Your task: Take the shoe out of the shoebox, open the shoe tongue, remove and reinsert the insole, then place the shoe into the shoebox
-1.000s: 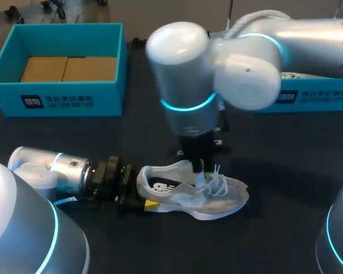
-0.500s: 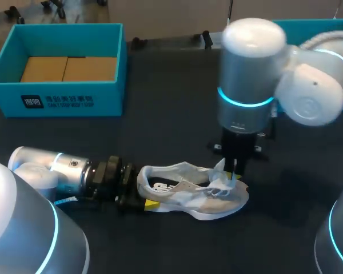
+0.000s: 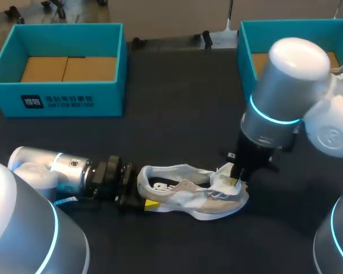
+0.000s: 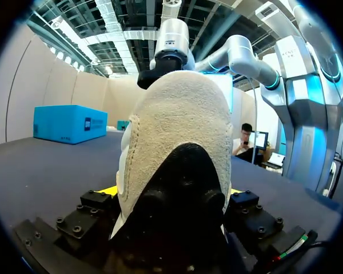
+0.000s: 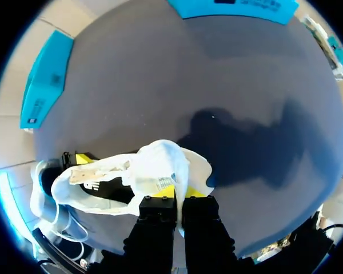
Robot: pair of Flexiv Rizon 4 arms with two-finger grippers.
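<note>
As our right gripper [image 3: 235,181] swung from frame centre to lower right, it dragged the tongue [image 3: 222,177] toeward, seemingly pinched between its tips; our left gripper [image 3: 140,201] clamps the shoe [image 3: 183,193] heel, lower middle; tongue open, insole next

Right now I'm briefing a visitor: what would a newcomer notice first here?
The white shoe lies mid-table, its heel clamped in the left gripper. The right gripper pinches its tongue, folded toward the toe. Behind stand two teal boxes, the left shoebox and right shoebox.
</note>
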